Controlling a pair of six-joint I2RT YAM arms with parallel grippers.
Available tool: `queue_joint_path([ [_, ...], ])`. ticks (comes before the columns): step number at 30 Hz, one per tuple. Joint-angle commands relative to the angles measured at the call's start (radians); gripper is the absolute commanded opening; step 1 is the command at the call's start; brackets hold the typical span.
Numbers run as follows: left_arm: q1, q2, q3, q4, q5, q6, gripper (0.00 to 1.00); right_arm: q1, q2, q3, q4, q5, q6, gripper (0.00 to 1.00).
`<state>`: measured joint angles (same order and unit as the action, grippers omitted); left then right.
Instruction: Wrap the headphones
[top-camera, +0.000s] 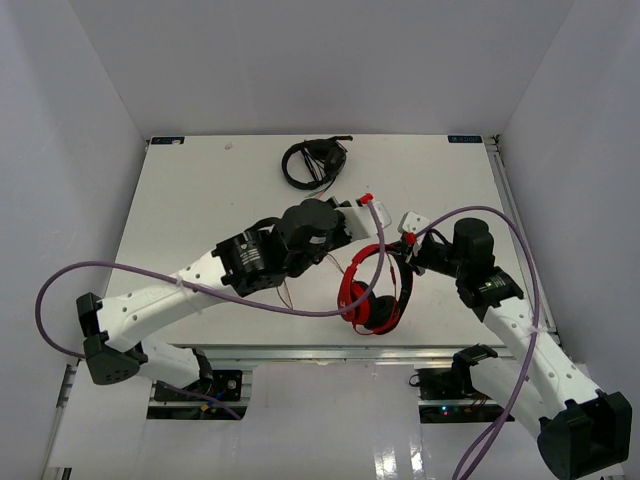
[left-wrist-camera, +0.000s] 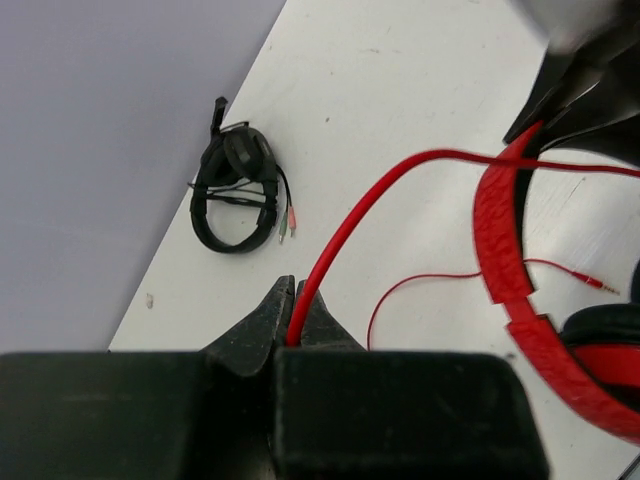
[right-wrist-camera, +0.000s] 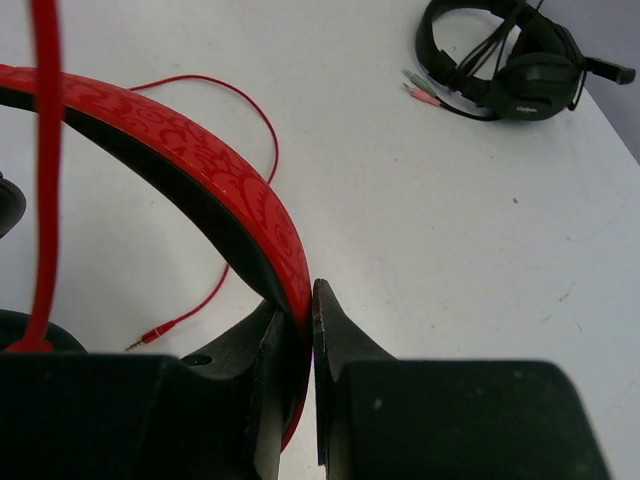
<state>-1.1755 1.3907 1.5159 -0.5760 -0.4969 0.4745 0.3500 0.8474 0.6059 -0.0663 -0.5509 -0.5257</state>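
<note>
The red headphones (top-camera: 372, 292) hang over the table's front middle, earcups down. My right gripper (top-camera: 404, 240) is shut on their red, black-lined headband (right-wrist-camera: 200, 160), clamped between the fingers (right-wrist-camera: 300, 305). My left gripper (top-camera: 367, 204) is above and behind the headband, shut on the red cable (left-wrist-camera: 350, 215), which runs from between its fingertips (left-wrist-camera: 293, 288) across to the headband (left-wrist-camera: 498, 245). The thin end of the cable with its plug (left-wrist-camera: 600, 285) lies loose on the table; it also shows in the right wrist view (right-wrist-camera: 150, 338).
The all-black headphones with a bundled cable (top-camera: 314, 162) lie at the table's back middle, also in the left wrist view (left-wrist-camera: 238, 190) and the right wrist view (right-wrist-camera: 510, 60). Purple arm cables (top-camera: 250, 295) loop over the table front. White walls enclose the table.
</note>
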Motion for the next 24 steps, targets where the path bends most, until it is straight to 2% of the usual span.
queue_joint_path([
  [1,0.092,-0.12,-0.132,0.072,0.093,-0.062,0.0,0.001,-0.038,0.088,-0.019,-0.147,0.065,0.08],
  [6,0.162,-0.175,-0.243,0.115,0.148,-0.102,0.0,0.001,-0.048,0.141,-0.066,-0.218,0.079,0.08],
  [13,0.248,-0.255,-0.357,0.187,0.221,-0.142,0.0,-0.003,-0.062,0.153,-0.094,-0.215,0.079,0.08],
  [24,0.301,-0.375,-0.497,0.216,0.248,-0.175,0.0,-0.023,-0.059,0.174,-0.089,-0.239,0.117,0.08],
])
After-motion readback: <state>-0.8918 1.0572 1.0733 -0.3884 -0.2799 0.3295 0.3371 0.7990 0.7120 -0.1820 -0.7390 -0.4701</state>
